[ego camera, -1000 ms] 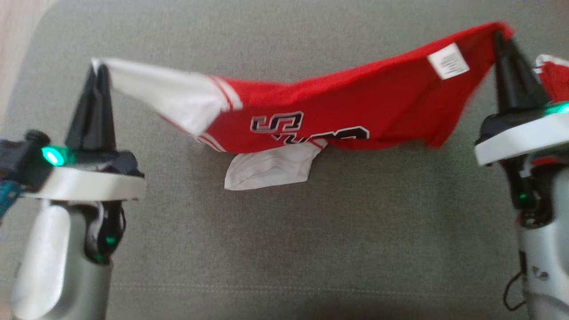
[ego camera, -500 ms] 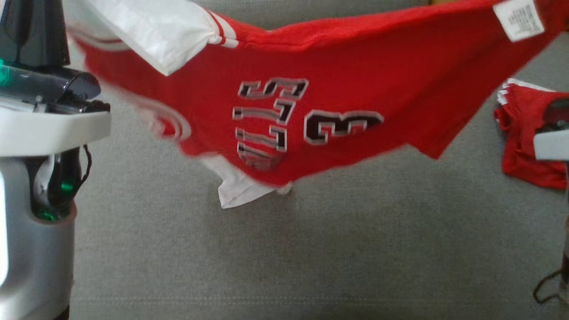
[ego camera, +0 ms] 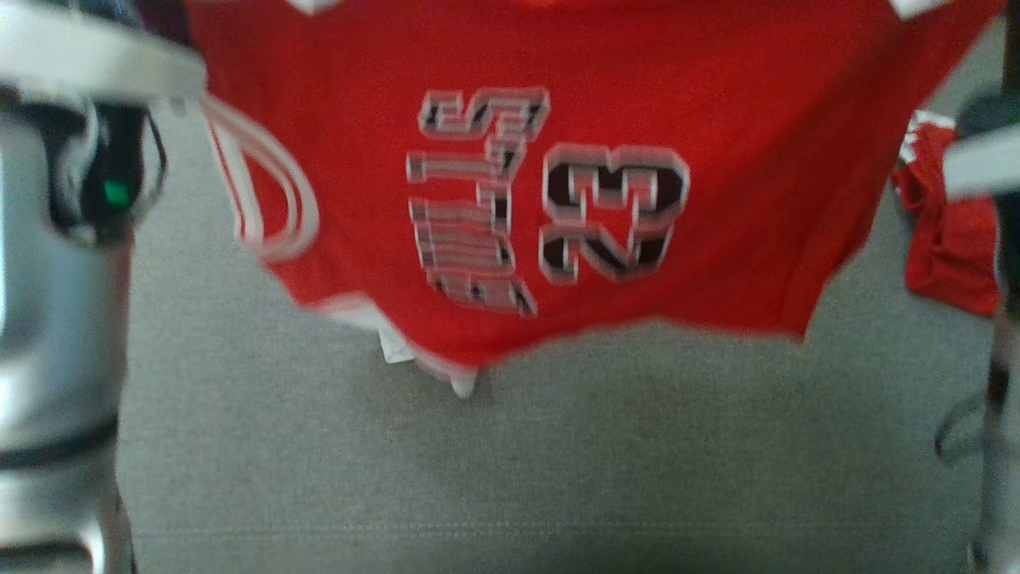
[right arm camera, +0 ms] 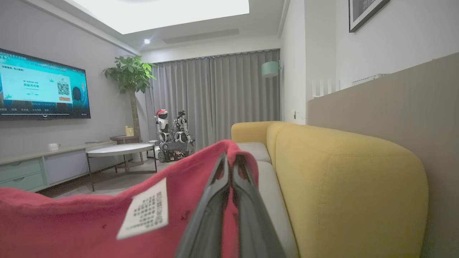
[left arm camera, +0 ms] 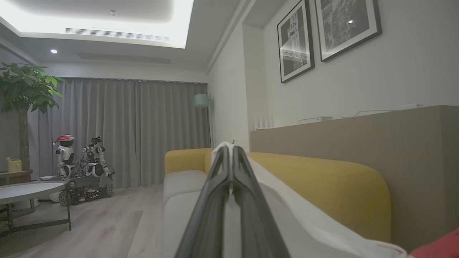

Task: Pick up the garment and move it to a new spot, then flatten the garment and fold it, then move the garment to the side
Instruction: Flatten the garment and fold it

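Note:
The garment (ego camera: pixel 757 159), a red jersey with white trim and a black-and-white number, hangs spread between my two arms above the grey sofa seat (ego camera: pixel 510 462). Its lower edge dangles just over the cushion. In the left wrist view my left gripper (left arm camera: pixel 229 150) is shut on the jersey's white sleeve (left arm camera: pixel 287 211). In the right wrist view my right gripper (right arm camera: pixel 231 159) is shut on a red corner of the jersey (right arm camera: pixel 71 222), close to its white label (right arm camera: pixel 145 209). My left forearm (ego camera: pixel 56 319) and right wrist (ego camera: pixel 984 159) flank the cloth in the head view.
A second red garment (ego camera: pixel 948 239) lies folded on the seat at the right. The yellow sofa back (right arm camera: pixel 344 172) runs behind the seat. Farther off stand a round coffee table (right arm camera: pixel 120 149), two small robots (right arm camera: pixel 172 136), a plant and a TV.
Both arms have raised the jersey, so it has opened out and hangs with its number showing. The fingertips have left the top of the head view, which has also shifted.

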### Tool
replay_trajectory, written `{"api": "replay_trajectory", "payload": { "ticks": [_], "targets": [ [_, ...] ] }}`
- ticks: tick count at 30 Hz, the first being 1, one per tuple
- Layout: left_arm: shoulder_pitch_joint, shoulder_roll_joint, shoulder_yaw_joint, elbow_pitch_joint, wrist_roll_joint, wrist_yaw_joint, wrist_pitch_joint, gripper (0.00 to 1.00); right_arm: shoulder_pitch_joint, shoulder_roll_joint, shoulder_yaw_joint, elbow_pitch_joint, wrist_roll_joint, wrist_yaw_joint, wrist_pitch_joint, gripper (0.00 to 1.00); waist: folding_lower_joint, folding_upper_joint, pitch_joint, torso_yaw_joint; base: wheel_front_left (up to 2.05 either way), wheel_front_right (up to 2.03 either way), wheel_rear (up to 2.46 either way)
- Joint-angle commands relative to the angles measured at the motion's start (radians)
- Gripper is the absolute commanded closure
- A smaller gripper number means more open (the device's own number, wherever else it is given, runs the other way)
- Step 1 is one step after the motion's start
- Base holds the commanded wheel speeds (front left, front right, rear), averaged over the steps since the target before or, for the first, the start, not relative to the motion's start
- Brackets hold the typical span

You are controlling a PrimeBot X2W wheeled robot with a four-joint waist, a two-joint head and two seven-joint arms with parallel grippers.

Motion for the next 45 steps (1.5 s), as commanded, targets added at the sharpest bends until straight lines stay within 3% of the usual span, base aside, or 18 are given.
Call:
{"api": "replay_trajectory", "payload": {
  "ticks": [1, 8, 16, 21, 28, 31, 37, 45],
  "targets": [
    [-0.091, 0.036, 0.029, -0.001, 0.003, -0.009, -0.014, 1.0, -0.087, -0.007, 0.03, -0.01, 0.011, -0.001, -0.013, 1.0, 0.0, 0.0, 0.039, -0.008, 0.0, 0.0, 0.0],
    [-0.386, 0.047, -0.018, 0.297, 0.019, -0.032, -0.128, 1.0, -0.426, 0.026, 0.11, 0.28, 0.036, -0.001, -0.127, 1.0, 0.0, 0.0, 0.14, -0.028, 0.0, 0.0, 0.0],
    [-0.627, 0.02, -0.039, 0.574, 0.038, -0.038, -0.193, 1.0, -0.725, 0.079, 0.154, 0.692, 0.042, -0.001, -0.345, 1.0, 0.0, 0.0, 0.163, -0.045, 0.0, 0.0, 0.0],
    [-0.665, -0.037, -0.051, 0.746, 0.017, -0.039, -0.194, 1.0, -0.818, 0.108, 0.198, 0.948, 0.036, -0.001, -0.411, 1.0, 0.0, 0.0, 0.195, -0.04, 0.0, 0.0, 0.0],
    [-0.615, -0.124, -0.109, 0.995, -0.057, -0.04, -0.175, 1.0, -0.833, 0.132, 0.258, 1.229, 0.071, -0.001, -0.436, 1.0, 0.0, 0.0, 0.263, -0.029, 0.0, 0.0, 0.0],
    [-0.576, -0.137, -0.133, 1.05, -0.099, -0.04, -0.166, 1.0, -0.824, 0.135, 0.287, 1.289, 0.099, -0.001, -0.438, 1.0, 0.0, 0.0, 0.295, -0.032, 0.0, 0.0, 0.0],
    [-0.487, -0.147, -0.155, 1.096, -0.185, -0.04, -0.157, 1.0, -0.75, 0.135, 0.377, 1.296, 0.188, -0.001, -0.445, 1.0, 0.0, 0.0, 0.305, -0.036, 0.0, 0.0, 0.0],
    [-0.263, -0.109, -0.231, 0.978, -0.249, -0.04, -0.193, 1.0, -0.536, 0.118, 0.482, 1.185, 0.306, -0.001, -0.48, 1.0, 0.0, 0.0, 0.247, -0.026, 0.0, 0.0, 0.0]
  ]
}}
